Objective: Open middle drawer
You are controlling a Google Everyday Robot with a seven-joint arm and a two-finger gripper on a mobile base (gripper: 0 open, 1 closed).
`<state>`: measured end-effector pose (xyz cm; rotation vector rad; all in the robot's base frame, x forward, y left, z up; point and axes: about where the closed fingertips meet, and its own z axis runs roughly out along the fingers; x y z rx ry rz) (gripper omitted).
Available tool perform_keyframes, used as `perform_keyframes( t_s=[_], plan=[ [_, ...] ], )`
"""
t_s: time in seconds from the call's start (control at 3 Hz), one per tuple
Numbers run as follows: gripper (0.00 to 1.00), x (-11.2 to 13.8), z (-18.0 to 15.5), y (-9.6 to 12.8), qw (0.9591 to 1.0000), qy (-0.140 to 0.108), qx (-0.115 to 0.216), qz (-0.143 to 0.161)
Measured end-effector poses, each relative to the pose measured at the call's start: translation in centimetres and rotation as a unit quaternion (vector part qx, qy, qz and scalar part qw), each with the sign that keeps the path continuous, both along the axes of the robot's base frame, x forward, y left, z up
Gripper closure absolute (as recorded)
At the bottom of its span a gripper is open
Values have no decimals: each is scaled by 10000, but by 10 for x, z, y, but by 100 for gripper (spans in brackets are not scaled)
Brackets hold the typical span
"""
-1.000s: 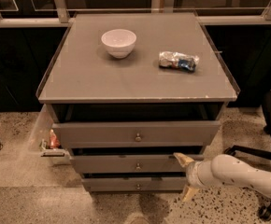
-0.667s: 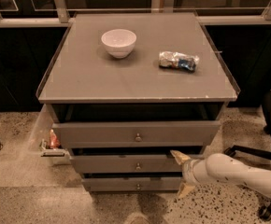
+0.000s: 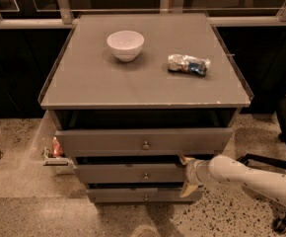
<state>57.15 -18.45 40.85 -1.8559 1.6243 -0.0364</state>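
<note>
Little done so far: gripper point(image 3: 184, 176) (claw spread, empty) at middle drawer point(image 3: 118, 173) front's rt end, approx. whole pull left.

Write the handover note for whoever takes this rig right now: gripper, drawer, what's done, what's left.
Gripper: open, one finger above and one below the right end of the middle drawer front, well right of its knob.
Middle drawer: between the top drawer and the bottom drawer, barely out at most.
Done: gripper is at the drawer front.
Left: get a hold and pull the drawer open.
</note>
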Motion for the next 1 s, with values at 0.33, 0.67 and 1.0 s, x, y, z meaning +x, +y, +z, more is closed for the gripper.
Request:
perform_keyframes(
  t_s=[0.33, 0.67, 1.0],
  plan=[
    [0, 13, -12, -10, 9998, -4, -25, -172],
    [0, 19, -24, -21, 9995, 94, -86, -276],
    [19, 19, -24, -22, 9995, 95, -89, -279]
  ],
)
